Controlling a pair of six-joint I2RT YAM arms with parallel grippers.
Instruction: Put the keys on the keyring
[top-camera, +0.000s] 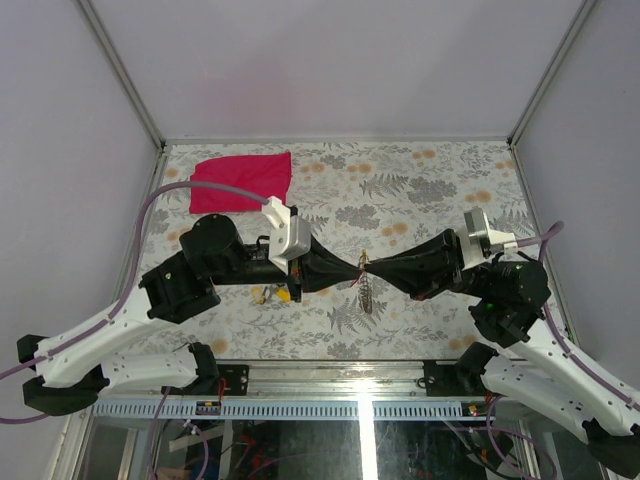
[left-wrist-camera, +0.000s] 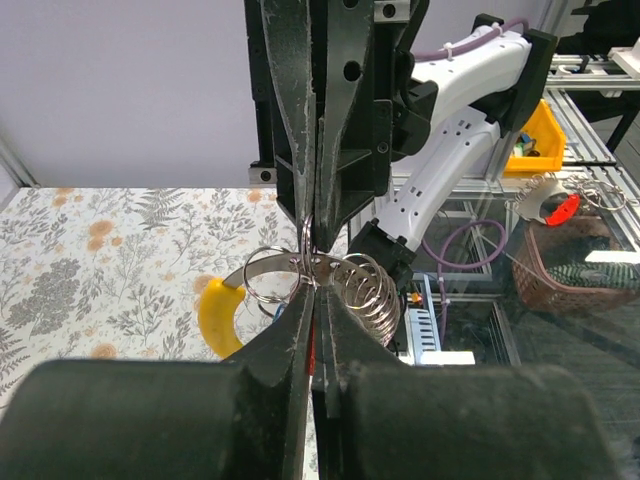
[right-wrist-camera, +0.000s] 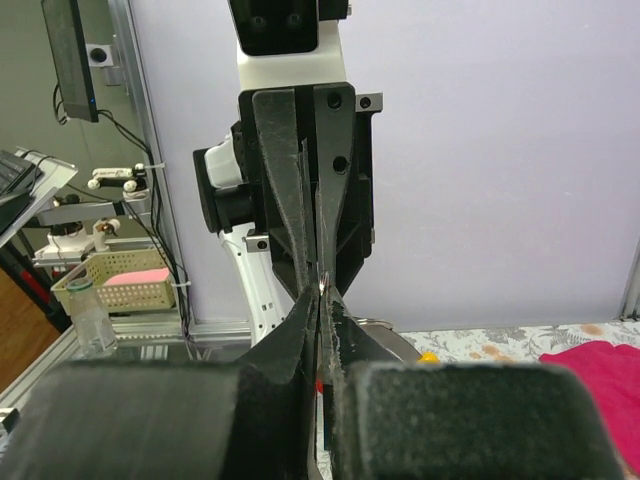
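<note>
Keyring first: a thin silvery metal ring (left-wrist-camera: 268, 276) with a short grey coil of loops (top-camera: 367, 292) sits in mid-air at the centre of the top view, above the floral-patterned table (top-camera: 430, 190). The coil dangles just below the spot where the two arms meet tip to tip.

From the left wrist, the left gripper (left-wrist-camera: 312, 292) rises from the bottom of the frame with its fingers pressed together on the wire. The right gripper (left-wrist-camera: 316, 238) comes down from the top edge, also pinched shut on the same cluster of loops. A yellow plastic-headed key (left-wrist-camera: 214, 318) shows at the lower left of that cluster, its silvery blade running into the pinch. Which gripper actually bears it cannot be told.

The right wrist view adds little — only a glint of metal between closed tips. The crumpled red cloth (top-camera: 243, 180) lies at the upper left, well apart.

Judging by this, the step in hand is pinching the loops with both grippers. The next move calls for the right gripper to steady the ring while the left opens — without the wire springing free.
</note>
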